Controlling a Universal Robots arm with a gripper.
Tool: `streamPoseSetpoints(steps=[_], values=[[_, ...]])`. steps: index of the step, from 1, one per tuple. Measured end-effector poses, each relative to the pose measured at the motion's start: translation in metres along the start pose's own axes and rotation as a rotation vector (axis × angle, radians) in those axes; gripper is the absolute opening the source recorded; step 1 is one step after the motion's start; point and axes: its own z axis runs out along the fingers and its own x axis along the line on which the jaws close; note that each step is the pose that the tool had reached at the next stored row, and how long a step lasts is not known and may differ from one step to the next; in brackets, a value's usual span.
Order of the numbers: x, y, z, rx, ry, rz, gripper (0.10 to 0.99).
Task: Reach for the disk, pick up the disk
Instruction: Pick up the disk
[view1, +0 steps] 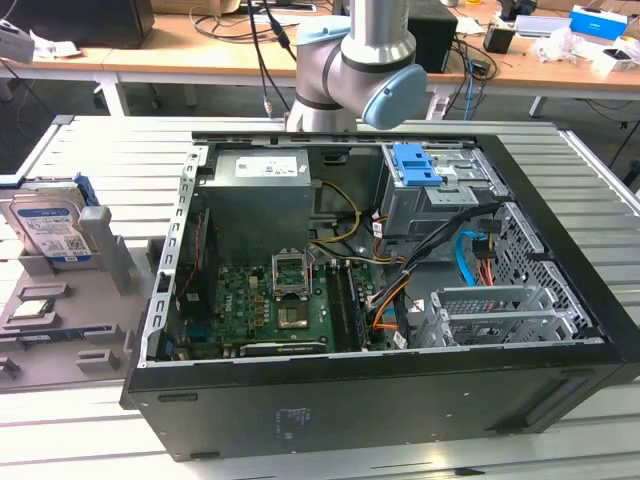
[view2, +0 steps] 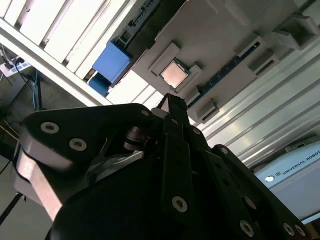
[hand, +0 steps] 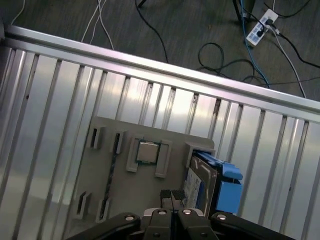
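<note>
Hiding part of the disk (hand: 202, 179): gripper (hand: 171, 194).

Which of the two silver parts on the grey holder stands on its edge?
The disk, with its blue frame, stands upright on its edge; the square chip lies flat.

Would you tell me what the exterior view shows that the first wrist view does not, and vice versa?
The exterior view adds the open computer case and the arm's joint. The first wrist view adds the shut gripper over the grey holder, plus floor cables and a power strip. Both share the disk standing on edge in that holder, the chip beside it and the slatted table.
</note>
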Motion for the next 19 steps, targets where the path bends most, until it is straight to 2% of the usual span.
streamPoseSetpoints(steps=[4, 7, 13, 16, 19], values=[[0.0, 0.0, 0.0, 0.0, 0.0, 0.0, 0.106], [-0.0001, 0.0, 0.0, 0.0, -0.0008, 0.02, 0.106], [0.0, 0.0, 0.0, 0.0, -0.0049, 0.129, 0.106], [0.0, 0.0, 0.0, 0.0, -0.0086, 0.223, 0.106], [0.0, 0.0, 0.0, 0.0, -0.0106, 0.275, 0.106]])
